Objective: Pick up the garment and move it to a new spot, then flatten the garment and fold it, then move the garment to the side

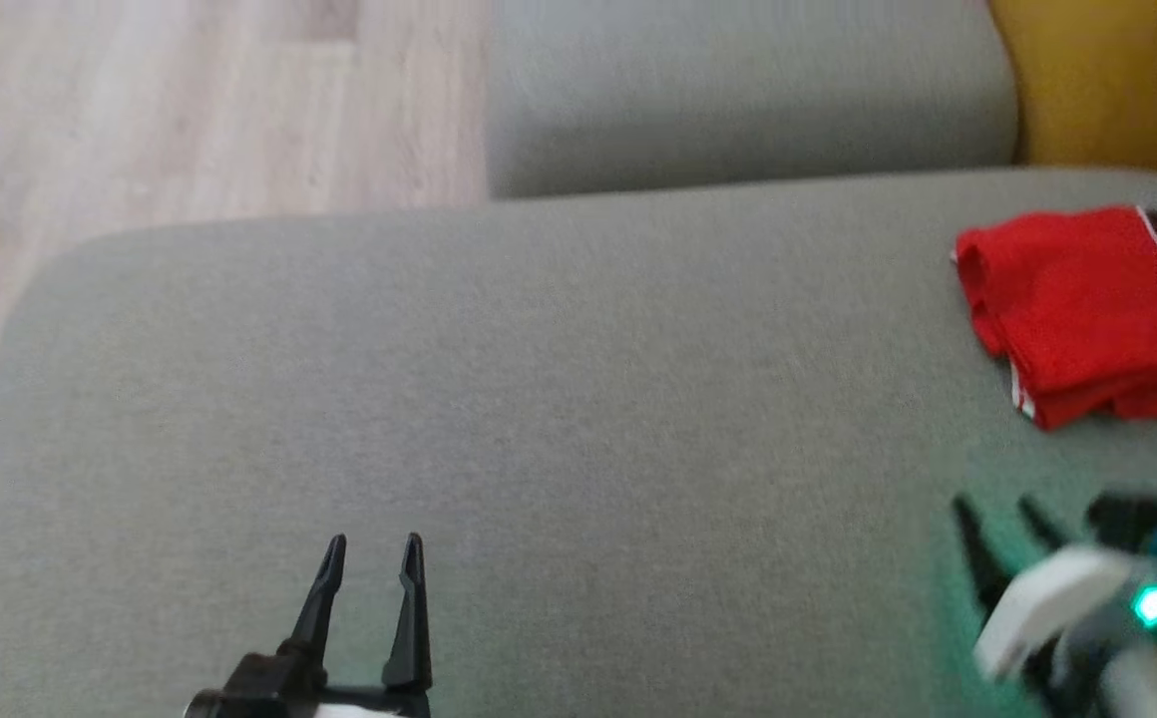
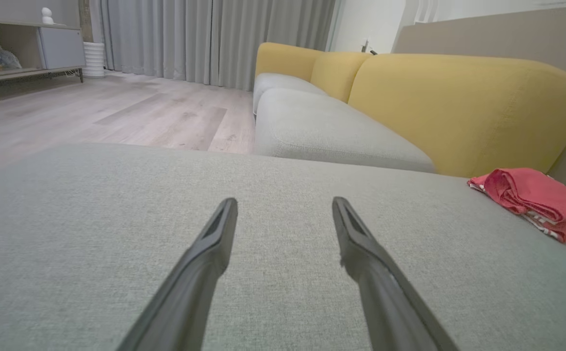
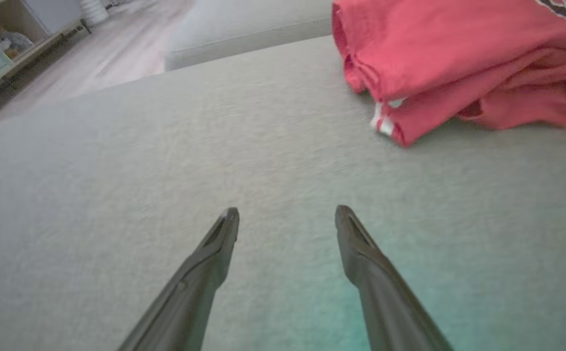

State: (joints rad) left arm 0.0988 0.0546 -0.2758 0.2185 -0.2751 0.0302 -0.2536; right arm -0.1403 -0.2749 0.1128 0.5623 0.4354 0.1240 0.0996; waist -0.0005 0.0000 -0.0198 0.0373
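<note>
The right gripper (image 1: 995, 514) hangs over the near right part of the grey seat cushion (image 1: 539, 399). Its two dark fingers are spread apart with nothing between them, and the right wrist view shows bare upholstery in the gap. The left gripper (image 1: 374, 558) sits at the near left, fingers likewise spread and empty, well apart from the cloth.

Just beyond the right gripper, at the far right of the cushion and near the yellow backrest (image 1: 1107, 80), lies the red garment (image 1: 1087, 309). It is folded into a compact stack of several layers, with white trim peeping out at its near left corner and part of a printed number on top.

It looks like a thin jersey: light, soft and limp, with no stiffness of its own. The layers would probably slide over one another, so a pinch on the top layer alone would likely peel the fold open. The better hold, I judge, is at the rounded folded edge on its left side, one finger slipping under the whole stack and closing through every layer. The cushion should yield enough to let a finger under. Nothing here is fragile; the risk is undoing the fold.
</note>
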